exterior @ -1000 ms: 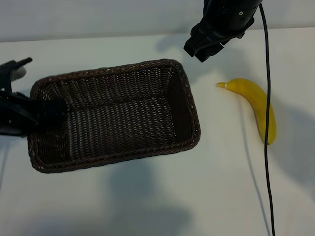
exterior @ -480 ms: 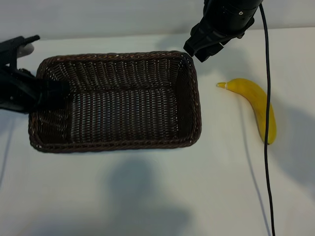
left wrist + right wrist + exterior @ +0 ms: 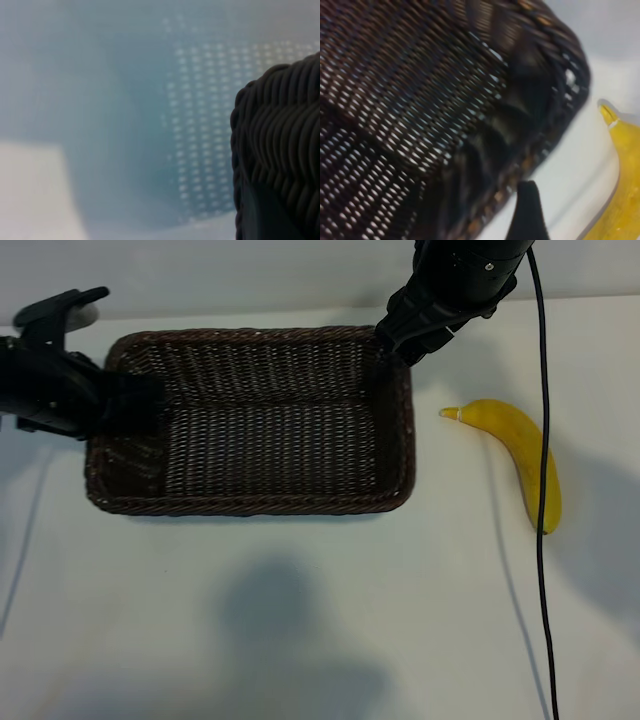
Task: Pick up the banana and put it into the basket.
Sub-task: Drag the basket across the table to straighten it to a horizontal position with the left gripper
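A dark wicker basket (image 3: 255, 420) is gripped at one end by the left hand (image 3: 125, 405), while a yellow banana (image 3: 520, 455) lies loose on the white tabletop (image 3: 300, 620).

The basket is set toward the tabletop's far edge, left of centre, and its left short wall is clamped between the left hand's fingers. The banana is found toward the tabletop's right edge, just beside the basket's right end but apart from it, with its pale stem tip turned toward the basket. The right hand (image 3: 400, 340) is held above the basket's far right corner, fingers spread apart, with nothing between them. A black cable (image 3: 543, 490) hangs in the air above the banana.
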